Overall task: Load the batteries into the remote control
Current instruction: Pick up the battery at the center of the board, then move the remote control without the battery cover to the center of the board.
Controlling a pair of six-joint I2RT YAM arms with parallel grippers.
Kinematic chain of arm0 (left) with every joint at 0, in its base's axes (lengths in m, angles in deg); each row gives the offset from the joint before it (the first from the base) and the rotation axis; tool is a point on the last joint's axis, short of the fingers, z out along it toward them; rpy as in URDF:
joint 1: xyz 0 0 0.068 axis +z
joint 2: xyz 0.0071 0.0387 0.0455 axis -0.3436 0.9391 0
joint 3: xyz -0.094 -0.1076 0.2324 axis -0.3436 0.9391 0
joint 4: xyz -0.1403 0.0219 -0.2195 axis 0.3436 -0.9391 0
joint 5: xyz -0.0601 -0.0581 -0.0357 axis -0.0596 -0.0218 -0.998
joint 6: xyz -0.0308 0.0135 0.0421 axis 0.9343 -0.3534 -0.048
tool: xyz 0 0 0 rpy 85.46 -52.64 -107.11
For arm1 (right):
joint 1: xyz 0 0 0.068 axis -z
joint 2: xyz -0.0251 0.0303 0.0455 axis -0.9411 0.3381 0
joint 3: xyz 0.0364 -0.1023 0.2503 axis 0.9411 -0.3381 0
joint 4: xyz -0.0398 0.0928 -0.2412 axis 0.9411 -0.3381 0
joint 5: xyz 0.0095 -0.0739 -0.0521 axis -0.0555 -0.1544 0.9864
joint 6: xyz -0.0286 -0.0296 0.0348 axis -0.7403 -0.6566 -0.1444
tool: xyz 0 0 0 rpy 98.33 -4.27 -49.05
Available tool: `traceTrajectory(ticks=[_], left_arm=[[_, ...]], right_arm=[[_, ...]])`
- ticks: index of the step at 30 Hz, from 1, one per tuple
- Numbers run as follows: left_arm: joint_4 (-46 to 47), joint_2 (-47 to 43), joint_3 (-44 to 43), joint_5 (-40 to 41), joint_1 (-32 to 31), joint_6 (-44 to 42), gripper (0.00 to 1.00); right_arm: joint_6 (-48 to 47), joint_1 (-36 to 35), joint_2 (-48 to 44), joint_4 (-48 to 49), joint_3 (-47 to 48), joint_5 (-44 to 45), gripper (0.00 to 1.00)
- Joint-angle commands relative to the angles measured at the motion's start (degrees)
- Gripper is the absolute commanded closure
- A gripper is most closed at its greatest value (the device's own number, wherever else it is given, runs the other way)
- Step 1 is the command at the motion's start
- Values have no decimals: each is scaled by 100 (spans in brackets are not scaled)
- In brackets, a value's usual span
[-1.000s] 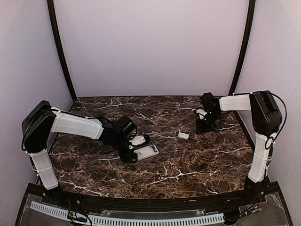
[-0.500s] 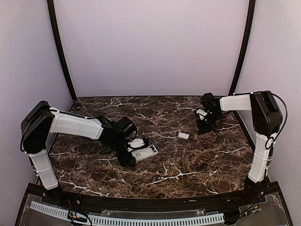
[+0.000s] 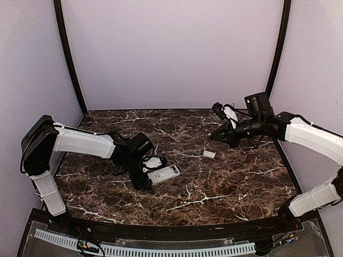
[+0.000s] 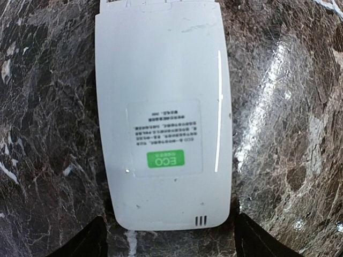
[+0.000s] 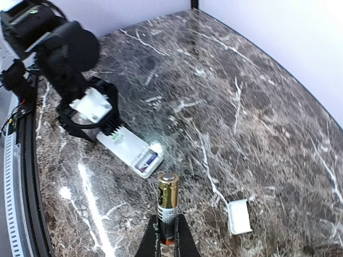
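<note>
You have the remote control (image 3: 165, 172) left of centre on the table (image 3: 214, 187), the small cover (image 3: 209, 154) to its right.
Your left gripper (image 4: 170, 243) straddles its left end; your right gripper (image 5: 166, 238) holds a battery (image 5: 167, 206) above the table, behind the cover.

Remote control (image 4: 163, 123) top cropped; print seemingly illegible.

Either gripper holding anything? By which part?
Right gripper is shut on a battery, pinching it by one end. Left gripper is open, straddling the remote control, holding nothing.
</note>
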Motion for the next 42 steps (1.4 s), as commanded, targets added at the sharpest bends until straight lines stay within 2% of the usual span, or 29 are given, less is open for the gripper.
traceTrajectory(ticks=[1, 7, 10, 13, 17, 20, 27, 35, 42], left_arm=[[-188, -253, 100, 39, -2, 64, 16], [-44, -171, 107, -72, -2, 108, 12], [92, -46, 96, -87, 1, 128, 12], [236, 42, 117, -99, -2, 121, 14], [409, 133, 197, -242, -2, 79, 24], [438, 165, 205, -503, -2, 71, 34], [487, 306, 195, -608, -2, 99, 47], [459, 279, 180, -589, -238, 67, 78], [570, 166, 173, -716, -746, 119, 85]], right_arm=[[-542, -239, -582, 1024, -509, -863, 100], [-40, -380, -799, 1175, -443, -749, 100], [951, -403, -355, 876, -132, -598, 100], [1670, -497, 280, 81, 450, -368, 100], [2406, -578, 974, -778, 923, -36, 100], [2800, -624, 1286, -908, 1011, -8, 100], [3272, -957, 1958, -1269, 1225, 366, 100], [3911, -1307, 2463, -1388, 1415, 184, 100], [4195, -1500, 2819, -1921, 1633, 273, 100]])
